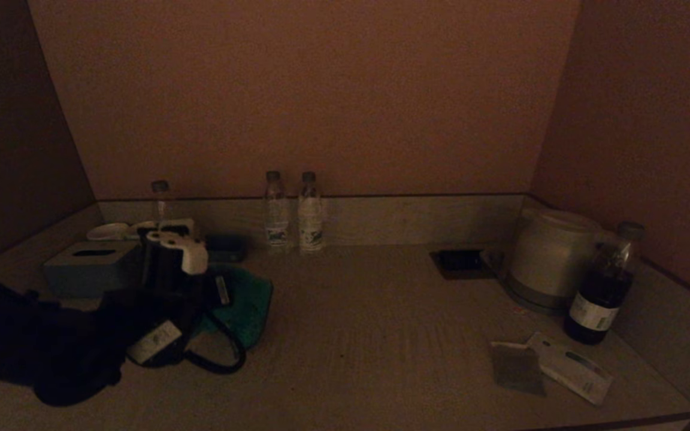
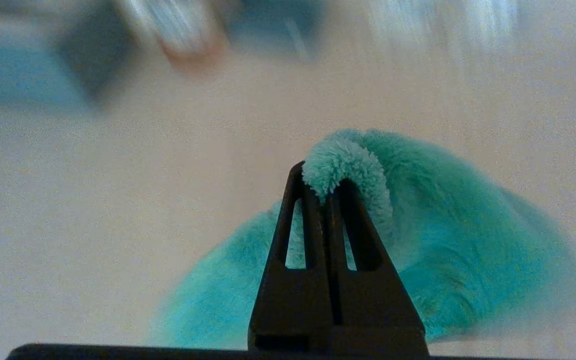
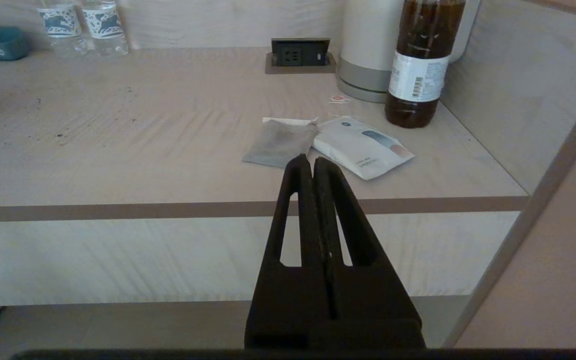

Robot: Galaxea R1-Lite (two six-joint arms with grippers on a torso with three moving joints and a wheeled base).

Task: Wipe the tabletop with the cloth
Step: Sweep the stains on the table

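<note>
No legible wording anywhere. Only a barcode on the white label of the dark brown plastic bottle (image 3: 419, 60), and illegible print on the flat white paper packet (image 3: 361, 146) just beyond the right claw (image 3: 308, 162).

Dim reddish head view, blurred left wrist background
</note>
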